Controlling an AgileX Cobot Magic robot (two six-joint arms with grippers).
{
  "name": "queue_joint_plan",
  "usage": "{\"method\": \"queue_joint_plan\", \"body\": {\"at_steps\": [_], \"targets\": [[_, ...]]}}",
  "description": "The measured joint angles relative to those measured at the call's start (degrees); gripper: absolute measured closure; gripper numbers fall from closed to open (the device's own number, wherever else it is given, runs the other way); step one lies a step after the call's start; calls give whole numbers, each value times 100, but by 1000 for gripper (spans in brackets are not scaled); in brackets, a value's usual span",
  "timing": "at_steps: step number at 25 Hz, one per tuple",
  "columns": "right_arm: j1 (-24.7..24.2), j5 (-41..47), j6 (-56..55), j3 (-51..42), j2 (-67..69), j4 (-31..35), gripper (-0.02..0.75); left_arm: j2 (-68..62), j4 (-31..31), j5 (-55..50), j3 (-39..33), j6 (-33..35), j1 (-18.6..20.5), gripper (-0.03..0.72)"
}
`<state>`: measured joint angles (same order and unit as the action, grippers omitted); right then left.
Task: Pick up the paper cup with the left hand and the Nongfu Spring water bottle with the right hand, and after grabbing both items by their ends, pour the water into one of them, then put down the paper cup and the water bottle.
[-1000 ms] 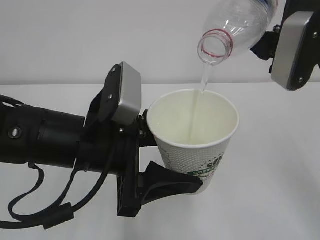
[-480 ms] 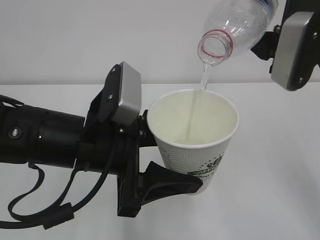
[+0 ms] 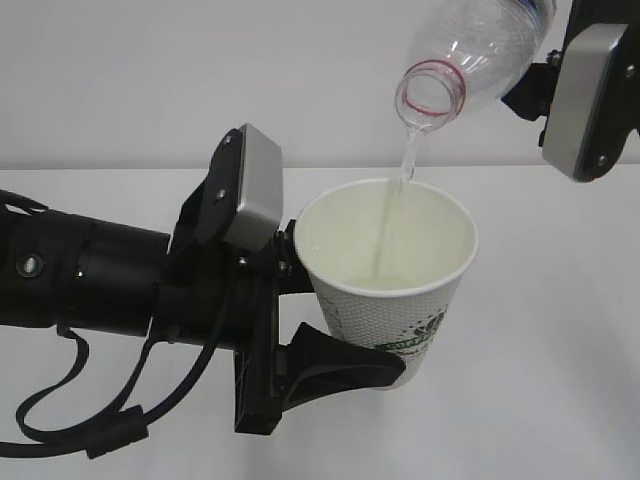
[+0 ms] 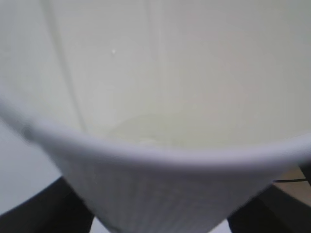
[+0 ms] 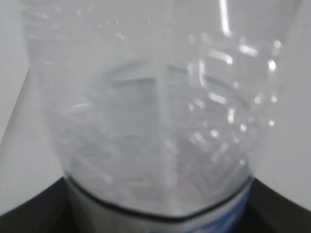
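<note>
Exterior – cup: small white tapered paper cup (image 3: 388,290) with dark green print on its side and cream inside, upright, off the white table (image 3: 560,380), near the middle of the view.
Exterior – left hand: black cabled arm with grey rectangular plate; left gripper (image 3: 335,320) closed on the cup's side, one black finger (image 3: 345,365) under the lower wall, the other behind the rim.
Exterior – bottle: clear ribbed plastic bottle (image 3: 470,55) with red neck ring and no cap, tilted mouth-down at upper right, above the cup and apart from it.
Exterior – water: thin clear stream (image 3: 392,215) falling from the bottle's mouth into the cup; shallow pool at the bottom.
Exterior – right hand: black gripper with grey plate at the top right edge (image 3: 585,95), by the bottle's far end; one black finger in view against the bottle.
Left wrist – cup: rim and cream interior (image 4: 160,97) filling the frame, blurred; dark finger (image 4: 43,208) at the lower corner, against the cup's wall.
Right wrist – bottle: clear ribbed body (image 5: 155,121) filling the frame, label edge at the bottom; black finger (image 5: 277,208) just beside it, closed around the bottle.
</note>
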<state>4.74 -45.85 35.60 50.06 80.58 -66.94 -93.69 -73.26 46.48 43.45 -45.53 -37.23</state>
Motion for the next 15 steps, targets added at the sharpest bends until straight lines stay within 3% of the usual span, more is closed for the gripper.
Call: {"method": "queue_joint_plan", "body": {"at_steps": [15], "targets": [[0, -10, 0, 0, 0, 0, 253, 0, -4, 0, 0, 0, 0, 145]]}}
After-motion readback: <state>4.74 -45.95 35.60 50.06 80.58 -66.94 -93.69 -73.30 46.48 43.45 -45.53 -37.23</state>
